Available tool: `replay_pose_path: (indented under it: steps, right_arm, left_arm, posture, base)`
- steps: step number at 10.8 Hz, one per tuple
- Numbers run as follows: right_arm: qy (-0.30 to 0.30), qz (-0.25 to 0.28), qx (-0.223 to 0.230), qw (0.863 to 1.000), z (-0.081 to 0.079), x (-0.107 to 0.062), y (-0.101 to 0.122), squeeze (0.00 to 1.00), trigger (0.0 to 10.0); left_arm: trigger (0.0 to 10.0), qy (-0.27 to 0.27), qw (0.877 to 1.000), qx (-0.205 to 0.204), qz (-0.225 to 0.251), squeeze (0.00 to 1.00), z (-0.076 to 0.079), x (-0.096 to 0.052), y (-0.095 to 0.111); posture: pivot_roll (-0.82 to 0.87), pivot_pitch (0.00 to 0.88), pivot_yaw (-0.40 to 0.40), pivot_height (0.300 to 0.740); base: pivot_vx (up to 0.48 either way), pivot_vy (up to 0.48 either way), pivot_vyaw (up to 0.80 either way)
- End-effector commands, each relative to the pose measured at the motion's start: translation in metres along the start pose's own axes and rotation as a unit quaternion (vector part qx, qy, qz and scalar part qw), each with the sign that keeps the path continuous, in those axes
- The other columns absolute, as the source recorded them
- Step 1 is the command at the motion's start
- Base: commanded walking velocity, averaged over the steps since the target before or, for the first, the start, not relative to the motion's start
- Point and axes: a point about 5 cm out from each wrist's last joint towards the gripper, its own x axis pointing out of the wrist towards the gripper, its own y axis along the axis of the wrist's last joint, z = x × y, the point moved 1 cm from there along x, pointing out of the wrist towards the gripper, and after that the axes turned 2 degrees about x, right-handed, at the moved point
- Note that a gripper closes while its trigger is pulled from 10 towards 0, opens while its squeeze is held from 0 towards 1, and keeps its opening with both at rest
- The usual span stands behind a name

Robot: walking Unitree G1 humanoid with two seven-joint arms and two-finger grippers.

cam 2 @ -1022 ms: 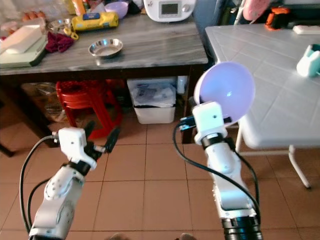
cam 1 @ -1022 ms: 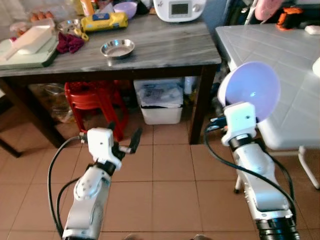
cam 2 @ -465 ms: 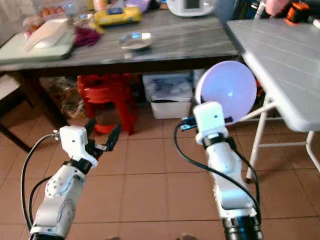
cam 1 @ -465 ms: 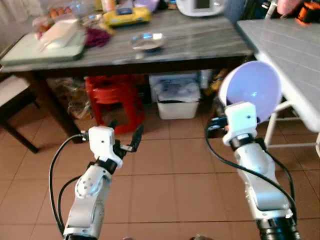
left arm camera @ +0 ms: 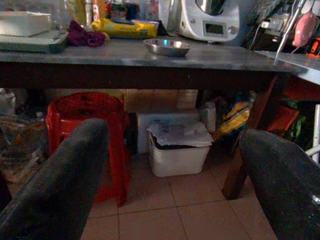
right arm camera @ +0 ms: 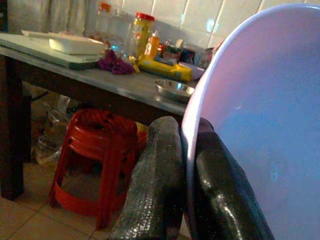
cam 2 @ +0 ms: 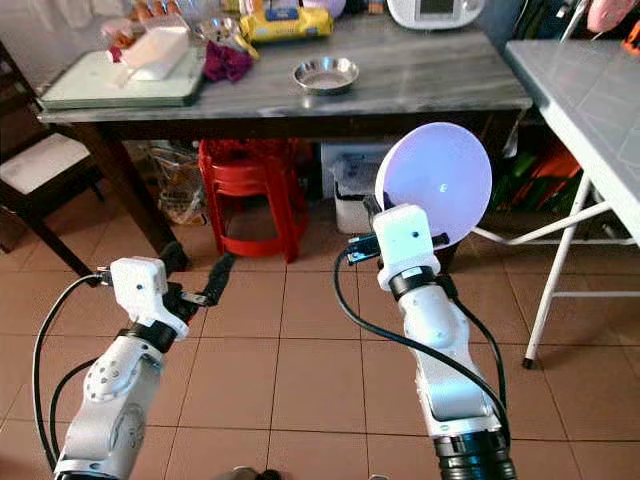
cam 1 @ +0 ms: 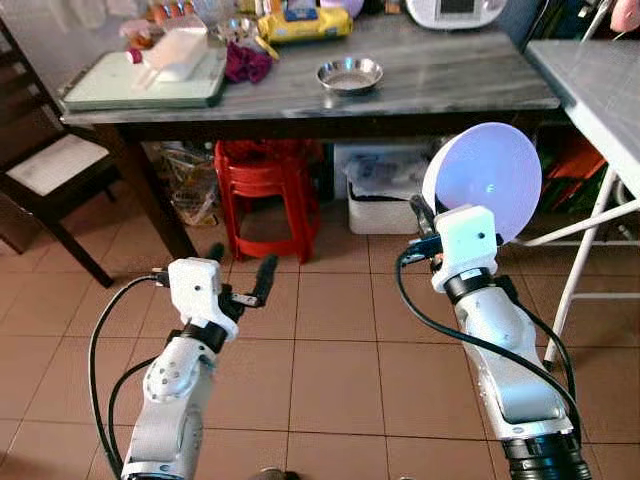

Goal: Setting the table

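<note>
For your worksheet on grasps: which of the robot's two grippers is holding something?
The right gripper: jaws clamped on the lavender bowl's rim. The left gripper is open and empty.

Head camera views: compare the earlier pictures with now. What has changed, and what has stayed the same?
The camera swung left, bringing a dark chair into view; no object itself moved. The right gripper stays clamped on the lilac bowl, and the left gripper stays open and empty.

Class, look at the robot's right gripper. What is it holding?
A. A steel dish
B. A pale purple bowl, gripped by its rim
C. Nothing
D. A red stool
B: the right gripper has one finger on each side of the rim of the pale purple bowl, clamping it.
</note>
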Motion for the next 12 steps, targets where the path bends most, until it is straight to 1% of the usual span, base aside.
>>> replay_pose_path:
  steps: [1,2,4,9,11,12]
  right_arm:
    - [0.009,0.01,-0.008,1.0,-0.0019,0.0004,0.0035,0.0,10.0]
    - [0.013,0.014,-0.012,1.0,-0.0034,0.0004,0.0046,0.0,10.0]
    - [0.014,0.016,-0.017,1.0,-0.0034,0.0005,0.0047,0.0,10.0]
    - [0.016,0.017,-0.017,1.0,-0.0047,0.0004,0.0046,0.0,10.0]
    - [0.01,0.018,-0.015,1.0,-0.0023,0.0012,0.0053,0.0,10.0]
    - [0.001,0.012,-0.003,1.0,-0.0003,0.0014,0.004,0.0,10.0]
  left_arm:
    - [10.0,-0.002,1.0,0.008,0.012,0.0,-0.0014,0.0007,0.0059]
    - [10.0,-0.002,1.0,0.011,0.015,0.0,-0.0017,0.0006,0.0066]
    - [10.0,-0.003,1.0,0.014,0.014,0.0,-0.0019,0.0001,0.0061]
    - [10.0,-0.009,1.0,0.011,0.013,0.0,0.0008,0.0009,0.0044]
    - [10.0,-0.013,1.0,0.009,0.014,0.0,0.0031,0.0019,0.0047]
    - [10.0,-0.017,1.0,0.01,0.014,0.0,0.0047,0.0015,0.0043]
  posture:
    - [-0.06,0.131,0.058,0.74]
    - [-0.06,0.131,0.058,0.74]
    - [-0.06,0.13,0.057,0.74]
    - [-0.07,0.127,0.058,0.74]
    - [-0.07,0.128,0.058,0.74]
    - [-0.07,0.129,0.059,0.74]
  base:
    - [0.0,0.0,0.0]
    - [0.0,0.0,0.0]
    - [0.261,0.0,0.74]
    - [0.359,0.0,0.56]
    - [0.373,0.0,0.0]
    - [0.375,0.0,0.0]
